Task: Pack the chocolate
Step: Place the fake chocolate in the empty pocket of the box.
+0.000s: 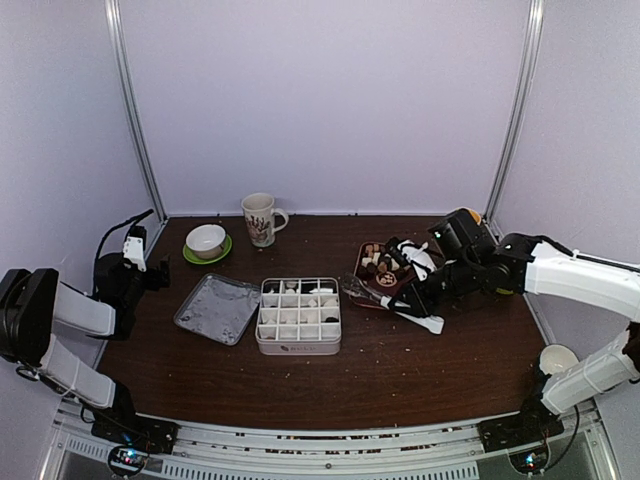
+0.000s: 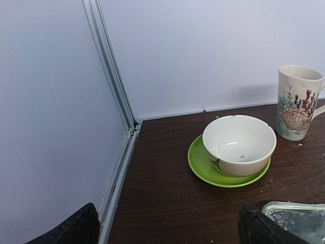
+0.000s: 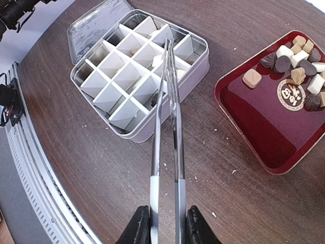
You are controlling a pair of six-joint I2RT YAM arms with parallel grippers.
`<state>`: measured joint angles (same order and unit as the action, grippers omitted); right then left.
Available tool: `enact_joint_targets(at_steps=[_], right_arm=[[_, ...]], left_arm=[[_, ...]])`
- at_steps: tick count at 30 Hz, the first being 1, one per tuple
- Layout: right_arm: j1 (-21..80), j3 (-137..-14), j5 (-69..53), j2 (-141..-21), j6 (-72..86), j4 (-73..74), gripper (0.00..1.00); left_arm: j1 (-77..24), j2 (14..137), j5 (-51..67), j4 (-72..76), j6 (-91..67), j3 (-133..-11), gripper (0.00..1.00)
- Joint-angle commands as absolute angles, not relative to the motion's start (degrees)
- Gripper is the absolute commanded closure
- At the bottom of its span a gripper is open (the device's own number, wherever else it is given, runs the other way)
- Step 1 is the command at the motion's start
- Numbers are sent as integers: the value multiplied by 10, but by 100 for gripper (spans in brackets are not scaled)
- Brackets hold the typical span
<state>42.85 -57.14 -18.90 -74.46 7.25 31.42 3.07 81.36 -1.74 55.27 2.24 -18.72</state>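
**State.** The right end effector (image 3: 167, 231) is clamped on the tongs (image 3: 167, 127) and squeezes their arms nearly together. The tips hang just off the right side of the box (image 3: 99, 109). Whether they carry a piece cannot be told. Most of the chocolate (image 3: 297, 61) is bunched in the far corner of the tray (image 3: 254, 117), beside the box, and a few pieces sit in box cells. The left end effector (image 2: 167, 231) idles over the tabletop (image 2: 167, 203) at its left side, fingers wide apart and empty.

**Procedure (judged).**
1. Centre the tips over one vacant cell before easing the squeeze. The dividers are thin, so a piece may land astride them.
2. Lower the tips close to the cell to prevent bounce.
3. For the next pick, take the tan piece (image 3: 252, 78), which stands apart from the cluster.
4. Grip it across its flat faces.
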Motion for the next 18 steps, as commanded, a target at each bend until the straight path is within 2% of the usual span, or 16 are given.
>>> enact_joint_targets(at_steps=[1,18], right_arm=[[432,-568,-181,-724,71,294,76],[434,-539,-171,-685,89,295,76]], left_arm=[[35,816,-21,568,18,-195,2],[35,816,-21,568,18,-195,2]])
